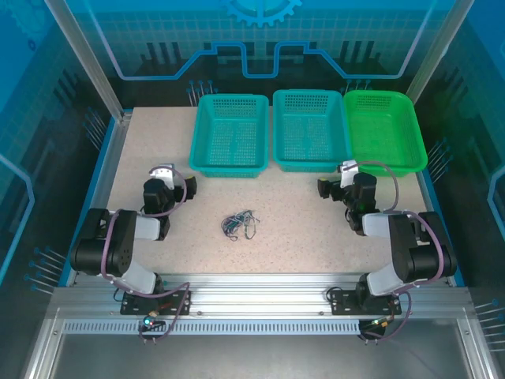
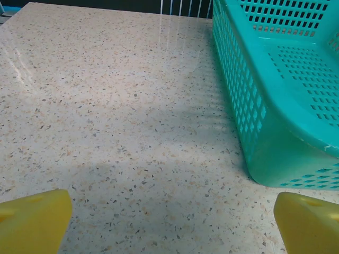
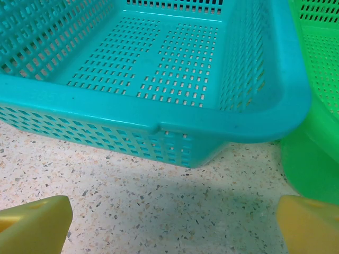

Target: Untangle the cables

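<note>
Speckled tabletop [image 1: 300, 229], blue translucent enclosure walls [image 1: 355, 31]

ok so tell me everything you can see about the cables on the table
The cables are a small tangled clump of very thin, floppy strands. They look mostly dark, with a few paler bits, and curl into loose little loops that cross over each other. The clump is still knotted together and lies flat on the speckled table, roughly mid-width and a little toward the near edge. Only the table touches it. It is too small to count the strands or see any ends.
</note>
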`<move>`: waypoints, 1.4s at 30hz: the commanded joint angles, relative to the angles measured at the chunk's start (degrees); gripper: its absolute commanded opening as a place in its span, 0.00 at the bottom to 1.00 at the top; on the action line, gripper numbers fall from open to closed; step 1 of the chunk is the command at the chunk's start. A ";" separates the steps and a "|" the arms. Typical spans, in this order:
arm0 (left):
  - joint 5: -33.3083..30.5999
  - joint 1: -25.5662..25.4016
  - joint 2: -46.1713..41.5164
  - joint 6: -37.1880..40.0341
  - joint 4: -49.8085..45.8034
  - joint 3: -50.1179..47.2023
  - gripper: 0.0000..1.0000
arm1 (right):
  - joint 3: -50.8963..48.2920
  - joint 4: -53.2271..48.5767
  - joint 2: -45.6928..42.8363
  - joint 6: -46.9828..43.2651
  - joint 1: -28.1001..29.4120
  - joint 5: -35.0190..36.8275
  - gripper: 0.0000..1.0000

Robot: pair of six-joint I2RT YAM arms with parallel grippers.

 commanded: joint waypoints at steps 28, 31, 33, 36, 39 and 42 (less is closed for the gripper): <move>-16.20 -6.80 -28.51 -6.71 -21.66 2.50 0.99 | 18.67 -49.10 -31.30 25.71 1.15 -1.33 0.89; -13.61 -8.14 -33.53 -16.43 -38.19 9.25 0.99 | 23.76 -55.20 -30.54 24.68 8.69 -3.23 0.88; -7.51 -9.25 -34.16 -22.71 -51.02 15.78 0.92 | 26.31 -57.47 -28.88 23.80 14.69 -3.39 0.88; 3.04 -15.06 -30.21 -26.99 -65.33 25.34 0.84 | 29.79 -58.36 -23.76 24.37 22.35 -7.65 0.88; 9.06 -23.08 -23.54 -27.86 -75.20 31.99 0.78 | 32.61 -60.81 -16.71 21.41 28.39 -7.77 0.87; 11.11 -28.84 -18.86 -26.83 -79.67 33.31 0.71 | 34.08 -63.14 -11.83 19.83 32.39 -3.38 0.87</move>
